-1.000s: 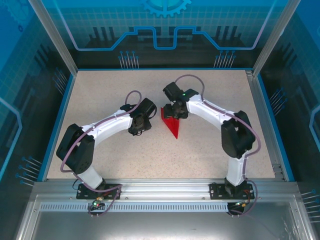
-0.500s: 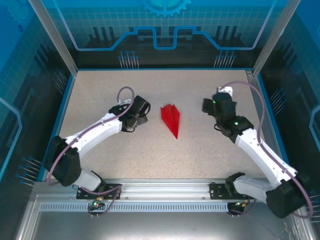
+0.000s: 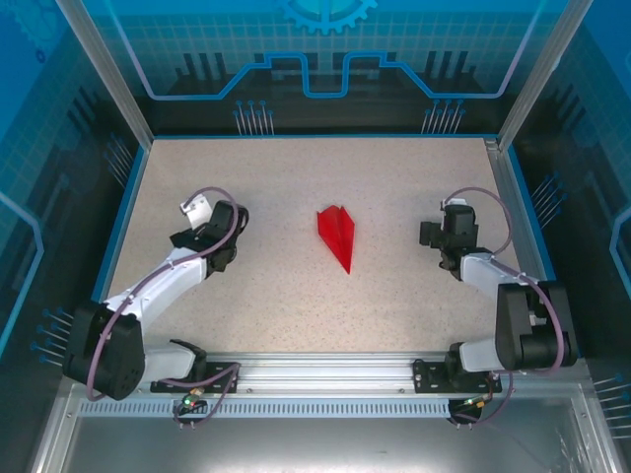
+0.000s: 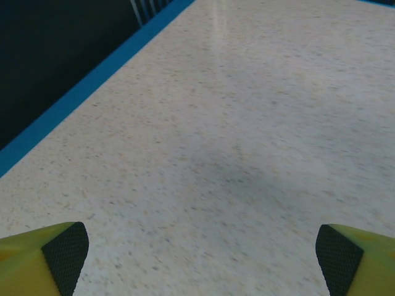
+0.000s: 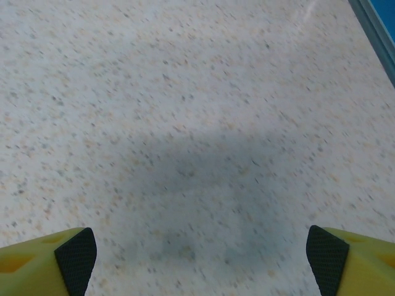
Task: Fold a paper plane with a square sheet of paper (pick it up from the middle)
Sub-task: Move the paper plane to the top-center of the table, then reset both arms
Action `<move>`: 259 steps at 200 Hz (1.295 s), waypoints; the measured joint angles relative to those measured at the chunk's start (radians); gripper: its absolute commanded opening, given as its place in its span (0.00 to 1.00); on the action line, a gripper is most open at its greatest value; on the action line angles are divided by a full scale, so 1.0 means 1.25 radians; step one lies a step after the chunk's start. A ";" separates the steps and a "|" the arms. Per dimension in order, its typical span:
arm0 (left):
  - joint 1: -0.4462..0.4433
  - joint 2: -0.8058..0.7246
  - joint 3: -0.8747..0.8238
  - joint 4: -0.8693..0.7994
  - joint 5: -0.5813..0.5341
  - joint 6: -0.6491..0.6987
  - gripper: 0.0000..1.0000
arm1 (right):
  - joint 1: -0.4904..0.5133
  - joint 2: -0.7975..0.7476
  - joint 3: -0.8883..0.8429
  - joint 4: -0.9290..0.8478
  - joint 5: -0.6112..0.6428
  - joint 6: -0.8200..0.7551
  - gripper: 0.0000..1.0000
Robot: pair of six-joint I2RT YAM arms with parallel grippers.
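A bright red paper plane [image 3: 337, 236], a narrow pointed dart with a centre crease, lies flat in the middle of the speckled table [image 3: 296, 305], its tip toward the near edge. My left gripper [image 3: 197, 223] sits well to its left, and the right gripper [image 3: 446, 225] well to its right, both apart from it. In the left wrist view the left gripper [image 4: 200, 259] stands open, yellow fingertips [image 4: 58, 256] wide over bare table. In the right wrist view the right gripper [image 5: 200, 256] is open too, with nothing between its fingertips [image 5: 342, 259].
A blue rim [image 3: 113, 232] borders the table on the left and shows as a band [image 4: 86, 92] in the left wrist view; another blue edge [image 5: 376, 31] runs at the right. A metal rail [image 3: 315, 370] crosses the near edge.
Both arms have drawn away from the paper plane, the left toward the left side and the right toward the right side. Both grippers opened wider. The plane stays on the table.
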 measured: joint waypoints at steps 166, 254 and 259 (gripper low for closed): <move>0.179 0.133 -0.293 0.800 0.377 0.361 0.99 | 0.049 0.072 -0.141 0.425 -0.116 -0.085 0.99; 0.194 0.197 -0.289 0.862 0.493 0.380 0.99 | 0.049 0.072 -0.141 0.429 -0.125 -0.085 0.99; 0.194 0.197 -0.289 0.862 0.493 0.380 0.99 | 0.049 0.072 -0.141 0.429 -0.125 -0.085 0.99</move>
